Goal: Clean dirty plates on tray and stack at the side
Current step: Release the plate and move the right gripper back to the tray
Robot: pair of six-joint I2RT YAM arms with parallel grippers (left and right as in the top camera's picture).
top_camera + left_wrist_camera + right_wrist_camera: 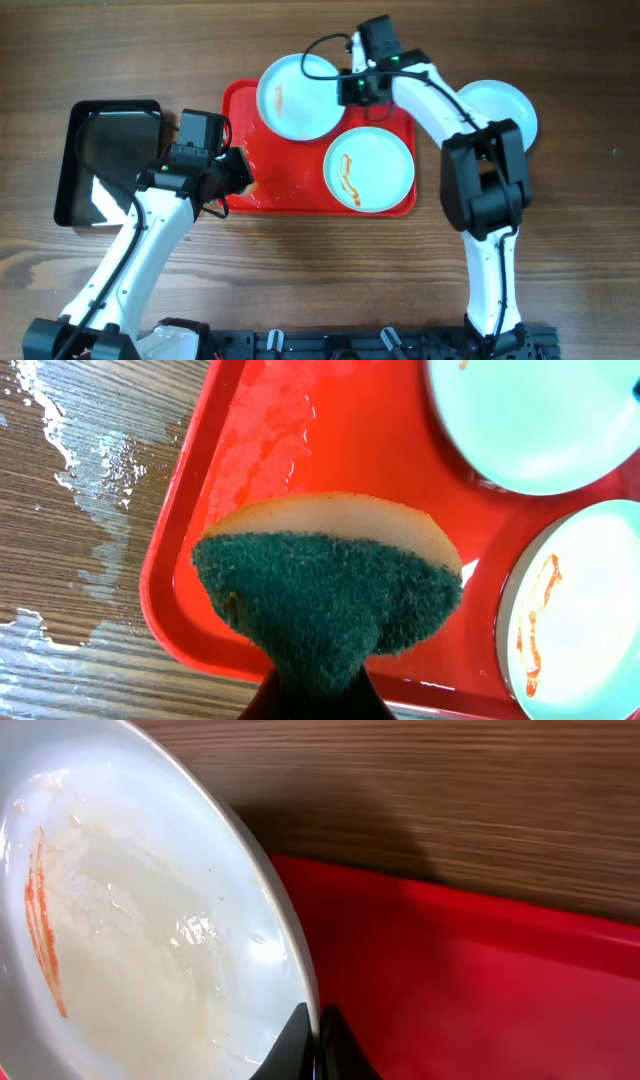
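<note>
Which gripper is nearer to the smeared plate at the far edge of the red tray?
Right. The right gripper pinches the rim of that plate; the left gripper, holding a sponge, is apart, over the left of the tray.

No readable text here, honestly. No lettering, brand, label or number can be made out on any plate point(297, 95), on the tray point(245, 115), on the sponge point(330, 595) or on the worktop point(560, 260). Nothing legible is seen on the arms either.
</note>
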